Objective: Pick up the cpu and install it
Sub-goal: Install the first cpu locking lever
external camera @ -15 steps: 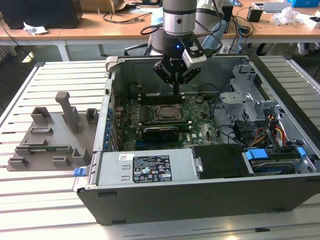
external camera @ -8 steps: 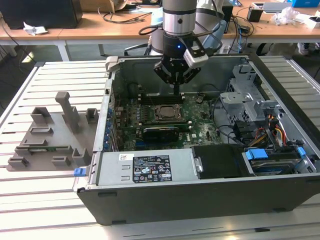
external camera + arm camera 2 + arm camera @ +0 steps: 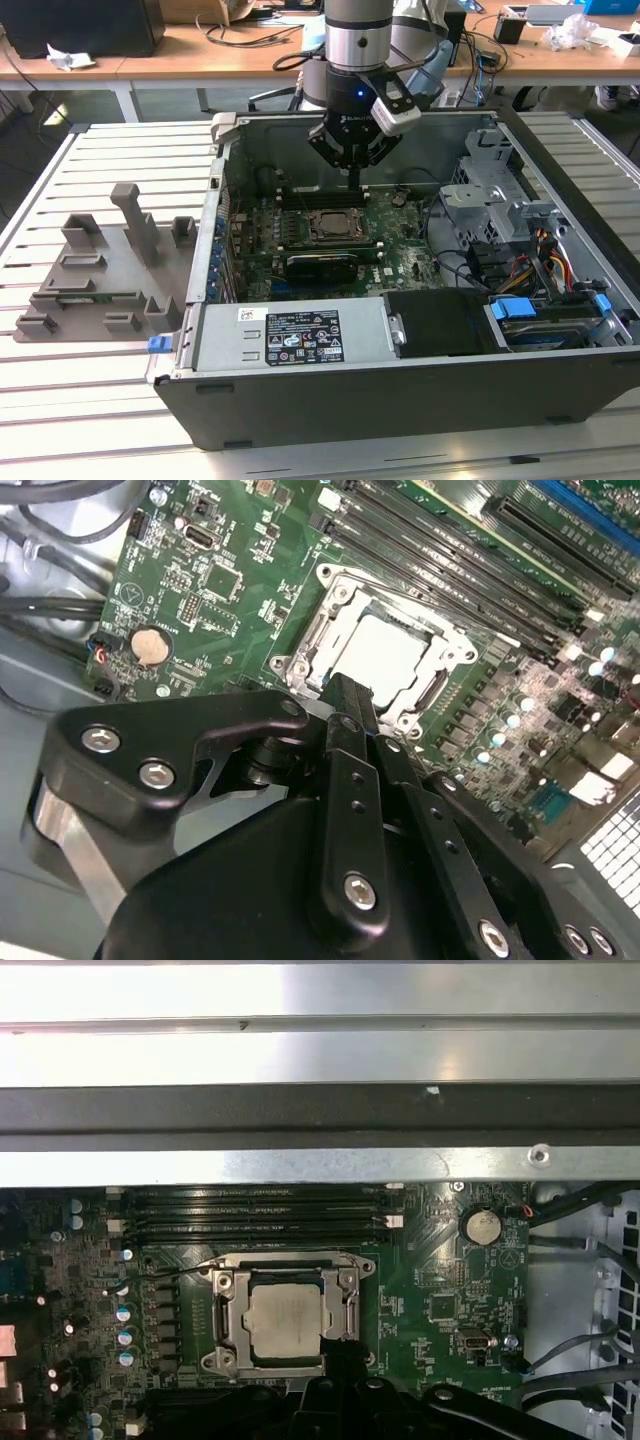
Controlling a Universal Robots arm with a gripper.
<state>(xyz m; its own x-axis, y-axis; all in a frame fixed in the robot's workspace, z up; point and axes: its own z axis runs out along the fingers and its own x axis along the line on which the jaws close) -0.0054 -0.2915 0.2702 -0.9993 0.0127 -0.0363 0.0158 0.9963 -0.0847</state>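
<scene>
gripper: black gripper (image 3: 353, 178) hovers just above the board, fingers pressed together, holding nothing | cpu: silver-topped square cpu (image 3: 285, 1320) lies inside the metal-framed motherboard socket (image 3: 222, 1305) | risk: if the chip sits askew, a downward fingertip nudge could bend socket pins

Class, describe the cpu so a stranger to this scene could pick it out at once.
Find the open computer case and the green circuit board inside it. Near the board's middle, beside long dark memory slots, sits a square metal socket frame. The cpu is the flat square inside that frame, the one plain pale silver surface there.
</scene>
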